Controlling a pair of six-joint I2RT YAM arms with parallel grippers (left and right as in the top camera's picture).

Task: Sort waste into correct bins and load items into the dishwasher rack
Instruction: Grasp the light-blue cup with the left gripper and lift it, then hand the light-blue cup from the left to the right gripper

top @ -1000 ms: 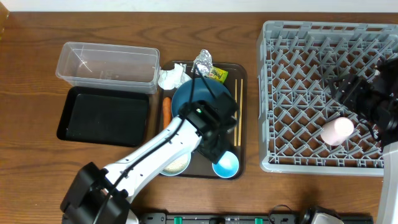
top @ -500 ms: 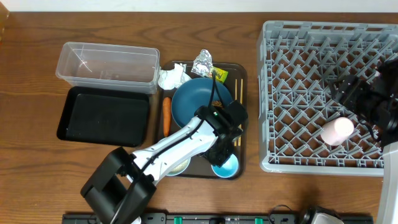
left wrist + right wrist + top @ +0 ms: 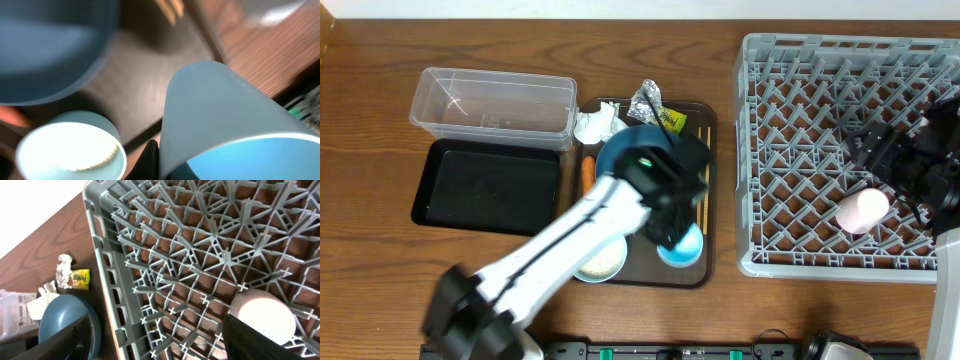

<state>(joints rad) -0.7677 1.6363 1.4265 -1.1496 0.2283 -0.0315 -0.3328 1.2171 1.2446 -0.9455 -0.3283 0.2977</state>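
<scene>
While the left gripper (image 3: 672,215) hung over the part of the serving tray (image 3: 711,150) nearest the dishwasher rack (image 3: 820,60), the overhead view showed it closed down at the light blue cup (image 3: 685,245), seemingly pinching the rim to carry the cup across to the rack. The arm hid the grip itself and much of the blue plate (image 3: 620,150). Farther from the rack, the white bowl (image 3: 603,262), carrot (image 3: 587,172) and tissue (image 3: 595,125) sat unsorted. Inside the rack, the right gripper (image 3: 890,160) hovered just beside the pink cup (image 3: 861,210), probably parked clear of the left arm's path. From the left wrist, the cup's pale wall filled the lower right of the frame, tilted against a dark finger (image 3: 150,160); heavy blur smeared everything else, and only a corner of the rack was in view. From the right wrist, the fingers stood wide apart at the lower corners with only rack lattice between them. The pink cup was partly hidden by the right finger.
</scene>
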